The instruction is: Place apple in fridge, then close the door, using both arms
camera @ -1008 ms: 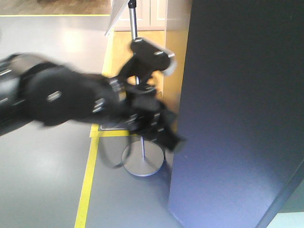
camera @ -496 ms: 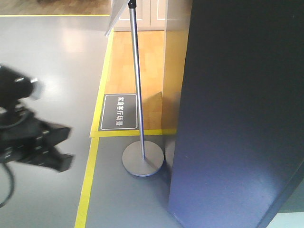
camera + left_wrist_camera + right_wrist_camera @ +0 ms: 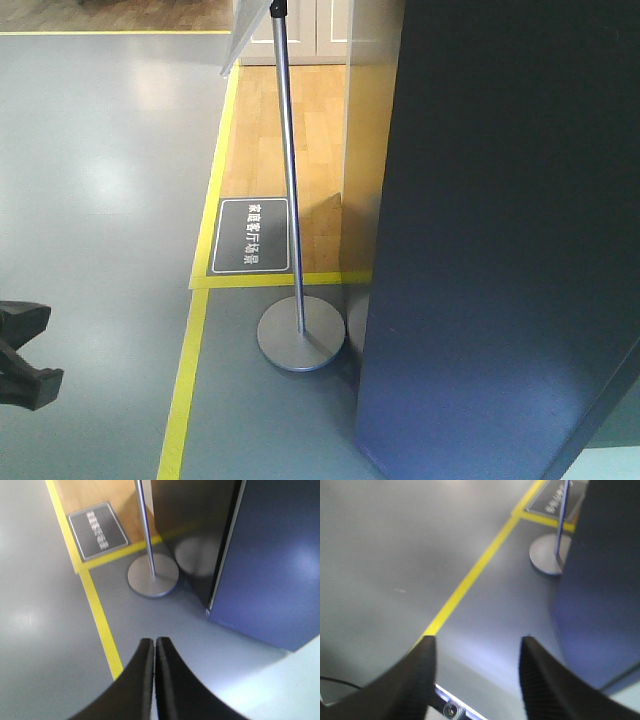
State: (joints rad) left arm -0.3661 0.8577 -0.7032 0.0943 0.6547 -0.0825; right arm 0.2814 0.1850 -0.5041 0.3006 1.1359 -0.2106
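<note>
A: Apple can't be seen anywhere; the dark door point(image 3: 500, 240) fills the front view from 12 to 5 o'clock, cut off at the edge.

B: Claws?

A: Left gripper point(image 3: 154, 680) pinched together, empty; right gripper point(image 3: 475, 675) slightly open, empty.

B: Room?

A: Grey floor point(image 3: 100, 180), yellow line point(image 3: 185, 390), metal stand point(image 3: 300, 335) at 6 o'clock. The floor sign point(image 3: 253, 235) has white writing I can't read
</note>
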